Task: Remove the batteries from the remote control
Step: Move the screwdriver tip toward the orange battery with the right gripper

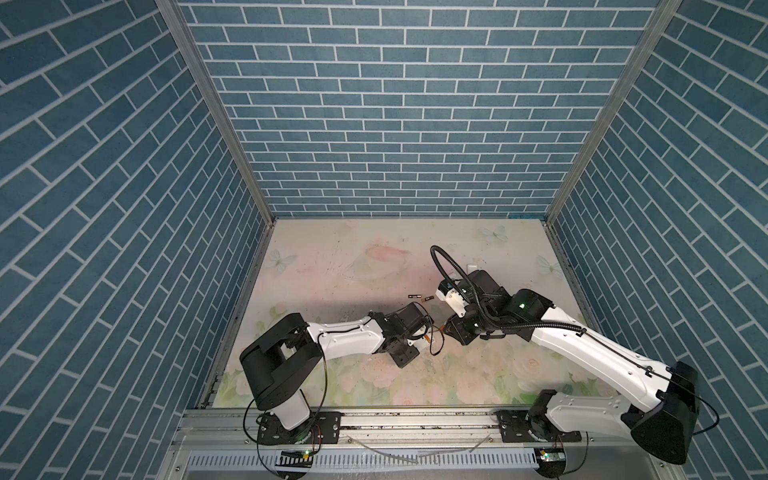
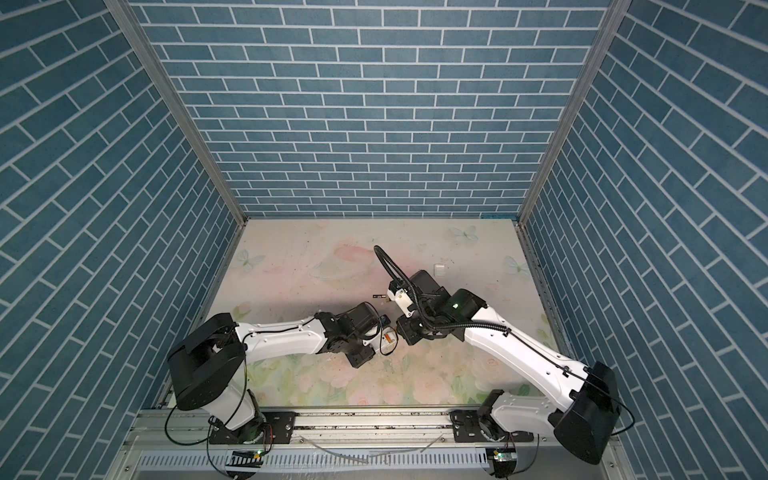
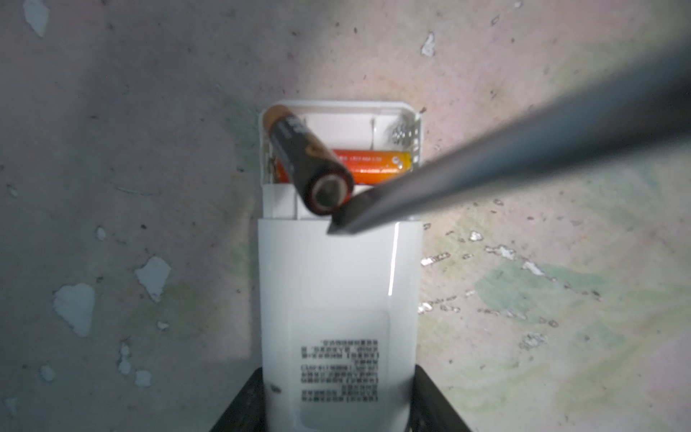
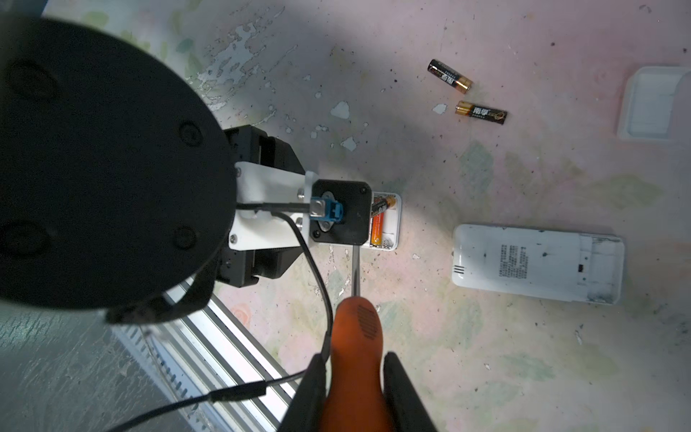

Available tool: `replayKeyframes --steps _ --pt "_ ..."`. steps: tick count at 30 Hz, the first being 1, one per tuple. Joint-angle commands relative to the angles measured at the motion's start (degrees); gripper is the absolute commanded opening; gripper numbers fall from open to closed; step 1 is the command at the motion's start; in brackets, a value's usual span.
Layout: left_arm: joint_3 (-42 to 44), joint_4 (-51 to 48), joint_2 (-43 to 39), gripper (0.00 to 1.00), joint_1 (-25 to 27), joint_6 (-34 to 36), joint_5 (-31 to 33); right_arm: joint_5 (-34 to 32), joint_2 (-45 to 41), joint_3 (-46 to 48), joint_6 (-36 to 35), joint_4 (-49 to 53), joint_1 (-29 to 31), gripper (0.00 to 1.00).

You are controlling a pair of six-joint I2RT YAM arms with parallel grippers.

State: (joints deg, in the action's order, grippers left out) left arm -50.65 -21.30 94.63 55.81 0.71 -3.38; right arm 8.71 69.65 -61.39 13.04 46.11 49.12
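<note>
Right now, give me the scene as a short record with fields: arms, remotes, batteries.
left gripper: shut on held remote, bay open
right gripper: shut on screwdriver, tip by black battery
black battery: one end tilted up out of bay
orange battery: lying in bay
table: two loose batteries, second remote with empty bay, cover

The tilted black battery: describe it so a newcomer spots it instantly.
Find the white remote control clamped in the left gripper. In its open compartment, the black gold-capped battery tilts upward beside the metal screwdriver blade; the orange battery beneath lies flat.
</note>
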Motion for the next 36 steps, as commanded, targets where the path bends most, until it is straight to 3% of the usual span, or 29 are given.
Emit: replayKeyframes --steps 1,13,24,32,36 --pt "-0.24 0.47 1.79 0.24 2.04 1.76 -3.85 -3.26 -0.57 -3.55 -2.31 -4.09 -0.35 0.00" --pt "0.12 -0.06 0.97 0.23 1.99 1.26 -2.48 -7.58 0.05 -4.03 -1.97 -1.67 -0.43 0.00" --pt "0.73 -1.40 -0.42 0.20 1.97 2.18 -0.01 -10.24 4.19 -9.07 0.82 10.65 -1.77 0.00" --pt "1.52 -0.01 -2.52 0.19 1.99 4.56 2.63 -4.08 8.50 -17.88 2.02 22.00 -7.01 0.00" --pt "1.61 -0.23 -2.85 0.18 2.01 4.38 3.40 3.81 12.35 -23.70 5.79 27.47 -11.67 0.00"
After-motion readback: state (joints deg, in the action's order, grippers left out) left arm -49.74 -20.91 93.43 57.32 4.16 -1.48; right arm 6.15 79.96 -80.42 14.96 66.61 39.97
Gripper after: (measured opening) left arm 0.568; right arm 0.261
